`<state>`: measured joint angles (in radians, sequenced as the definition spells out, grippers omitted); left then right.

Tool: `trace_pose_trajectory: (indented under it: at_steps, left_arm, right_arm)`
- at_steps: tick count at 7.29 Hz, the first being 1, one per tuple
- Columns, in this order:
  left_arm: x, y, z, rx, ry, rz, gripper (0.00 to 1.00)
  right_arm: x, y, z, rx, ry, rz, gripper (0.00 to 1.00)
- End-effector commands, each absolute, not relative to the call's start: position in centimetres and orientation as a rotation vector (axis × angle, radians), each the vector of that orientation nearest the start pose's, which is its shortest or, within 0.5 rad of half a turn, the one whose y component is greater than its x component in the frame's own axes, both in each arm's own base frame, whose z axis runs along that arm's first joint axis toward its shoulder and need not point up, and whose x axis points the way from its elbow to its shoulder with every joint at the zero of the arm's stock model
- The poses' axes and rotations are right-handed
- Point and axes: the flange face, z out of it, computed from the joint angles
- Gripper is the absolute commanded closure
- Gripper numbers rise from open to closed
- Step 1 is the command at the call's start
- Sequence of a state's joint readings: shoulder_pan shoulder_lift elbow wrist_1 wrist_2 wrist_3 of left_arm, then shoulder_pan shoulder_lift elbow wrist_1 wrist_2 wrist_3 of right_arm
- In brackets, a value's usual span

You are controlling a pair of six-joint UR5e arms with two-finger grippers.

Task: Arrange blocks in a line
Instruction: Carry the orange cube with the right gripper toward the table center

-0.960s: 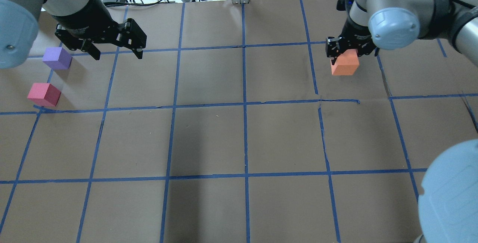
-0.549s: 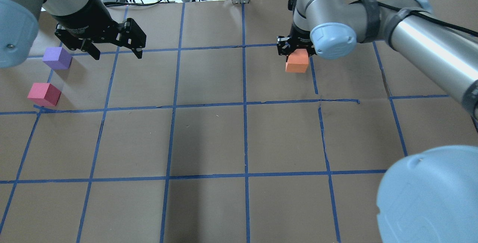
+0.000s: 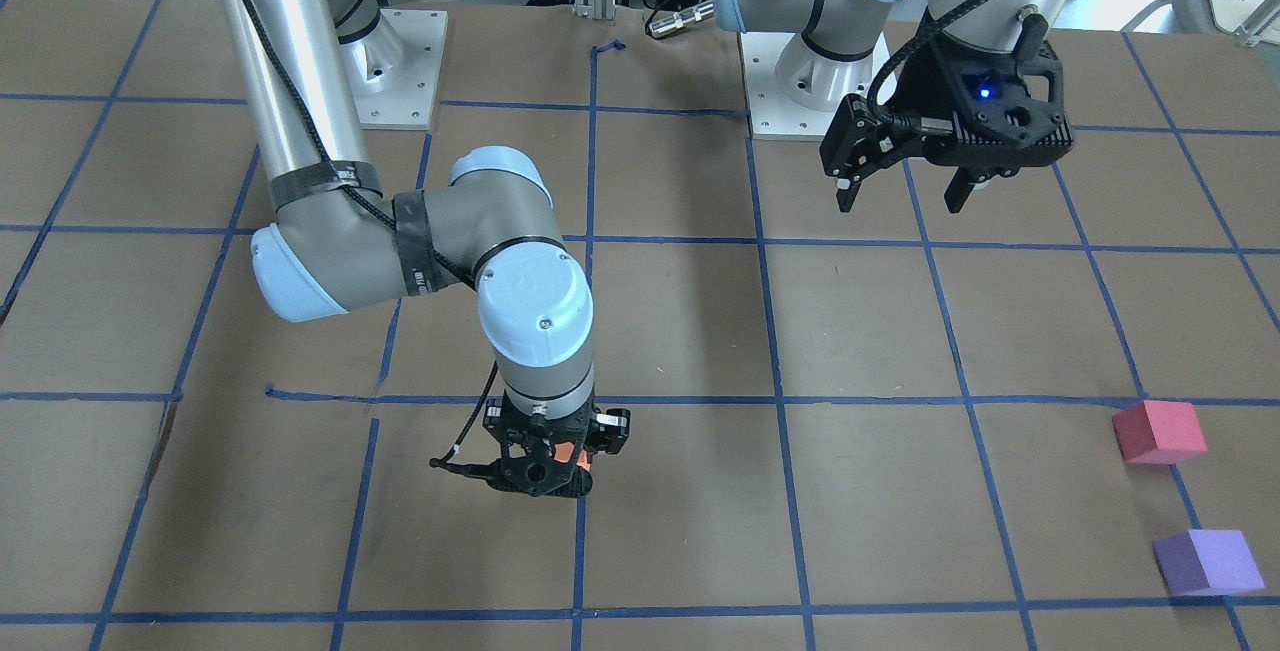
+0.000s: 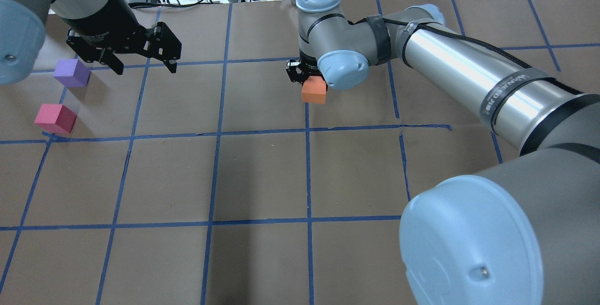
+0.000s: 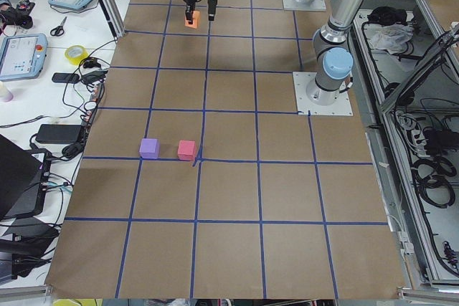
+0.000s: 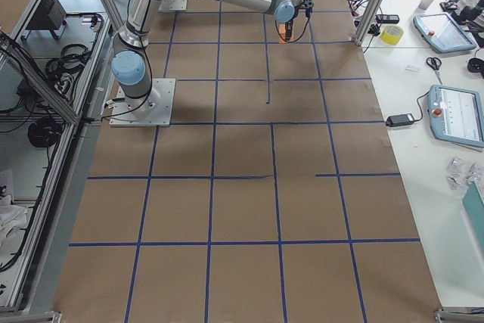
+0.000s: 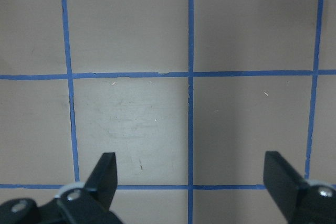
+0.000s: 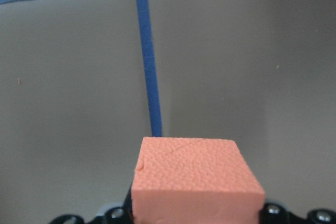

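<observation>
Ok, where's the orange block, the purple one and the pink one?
orange block (image 4: 314, 93): overhead view, middle of its uncovered face.
purple block (image 4: 70, 68): overhead view, top face.
pink block (image 4: 50, 113): overhead view, top face.

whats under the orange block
Brown paper table and a blue tape line running toward the orange block, which the right gripper holds. The patch directly beneath is covered by the block itself.

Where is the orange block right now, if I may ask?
In the overhead view, the orange block is held in the right gripper over the central tape line, well right of the purple block and red block.
</observation>
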<state>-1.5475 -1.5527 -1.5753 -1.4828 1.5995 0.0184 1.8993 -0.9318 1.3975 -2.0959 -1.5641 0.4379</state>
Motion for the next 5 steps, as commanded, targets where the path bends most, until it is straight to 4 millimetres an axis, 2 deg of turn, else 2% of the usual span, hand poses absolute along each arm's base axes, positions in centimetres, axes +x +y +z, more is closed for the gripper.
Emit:
trace_pose_trajectory:
  at_steps: [1, 3, 4, 5]
  left_arm:
    - [-11.8, -49.6, 50.4, -0.010, 3.100, -0.154, 0.00]
    - [-12.0, -49.8, 50.3, -0.005, 3.105, -0.154, 0.00]
    - [-12.2, -50.0, 49.8, -0.002, 3.111, -0.143, 0.00]
    - [-12.1, -49.9, 50.0, -0.002, 3.106, -0.147, 0.00]
  right_arm:
    - [39.6, -62.0, 21.0, 0.204, 3.096, -0.043, 1.00]
    - [41.2, -61.5, 19.9, 0.181, 3.086, -0.059, 0.93]
    - [41.5, -61.5, 19.9, 0.143, 3.078, -0.092, 0.25]
    - [41.6, -62.1, 20.1, 0.151, 3.056, -0.180, 0.00]
